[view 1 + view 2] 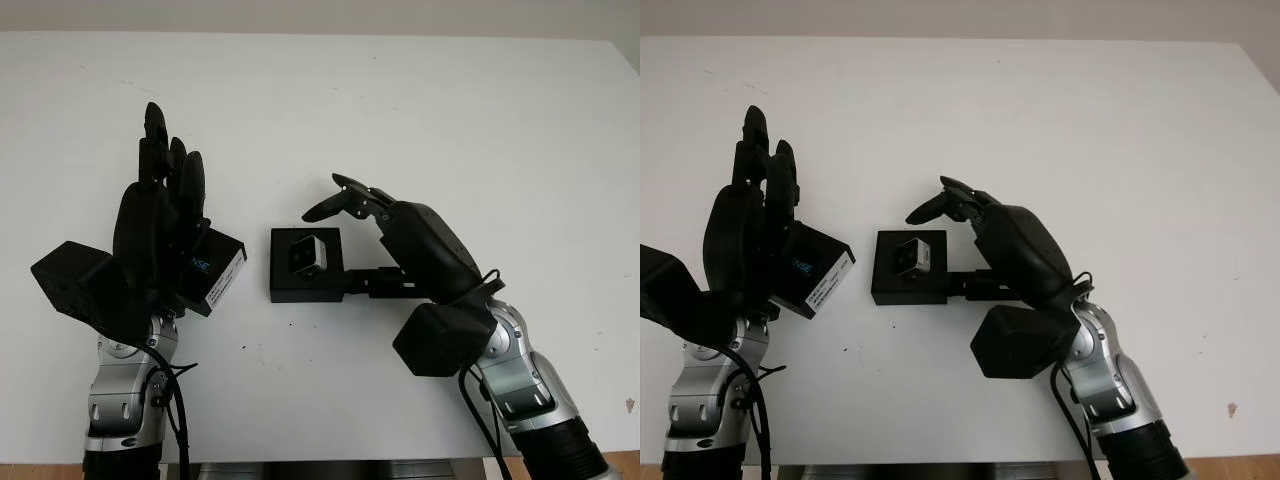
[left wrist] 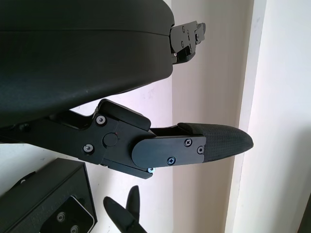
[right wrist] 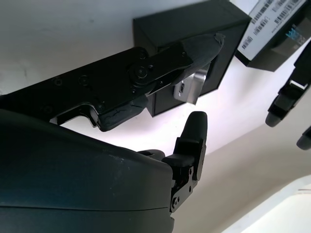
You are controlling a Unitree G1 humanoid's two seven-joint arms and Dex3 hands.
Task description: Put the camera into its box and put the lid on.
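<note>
Camera (image 1: 309, 254) sits inside the open black box (image 1: 284, 284) near the middle of the white table (image 1: 450, 120), its silver face tilted up. Right hand (image 1: 352, 203) hangs just beside and partly over the box, holding nothing, its fingertips (image 1: 322, 210) above the box's far edge. Lid (image 1: 220, 268), label side up, lies just to the left of the box, under the left hand (image 1: 160, 225); whether those fingers grip it I cannot tell.

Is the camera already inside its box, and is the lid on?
In, lid off: the camera sits in the open box; the lid lies beside it, under the left hand.
</note>
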